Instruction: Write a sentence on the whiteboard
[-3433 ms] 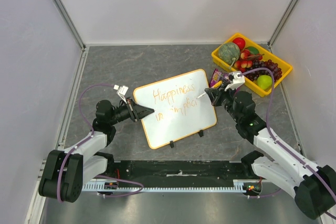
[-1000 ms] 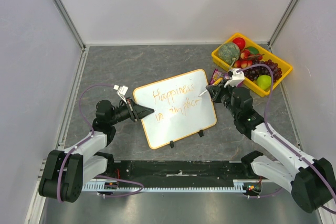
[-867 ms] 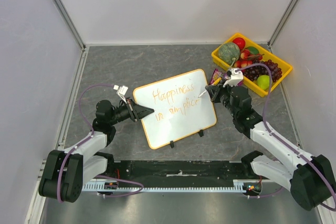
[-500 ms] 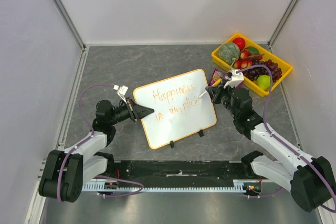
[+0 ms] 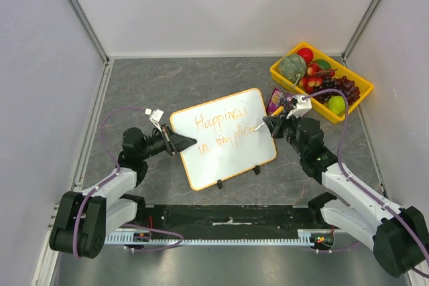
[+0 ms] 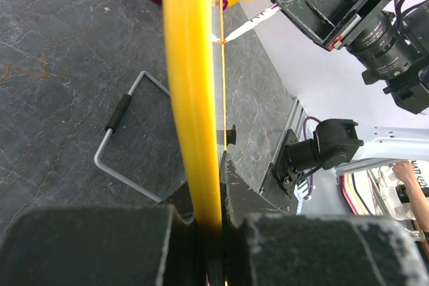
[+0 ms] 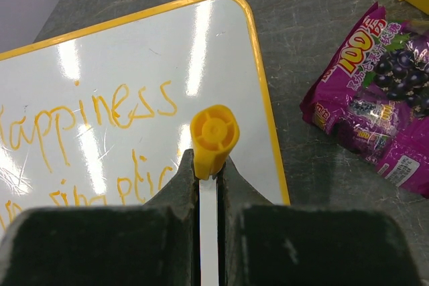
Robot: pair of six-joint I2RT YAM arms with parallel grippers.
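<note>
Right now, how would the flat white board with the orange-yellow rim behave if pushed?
Likely stiff: the whiteboard rim looks straight edge-on. Probably light, since the left gripper pinches just one edge. Pushed, it may pivot around that grip.

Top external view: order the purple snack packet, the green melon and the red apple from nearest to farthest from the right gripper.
From the right gripper, jaws shut on the marker:
1. Snack packet, on the table just beyond the gripper.
2. Melon, at the left end of the yellow tray.
3. Red apple, in the tray's far corner, behind the melon.
</note>
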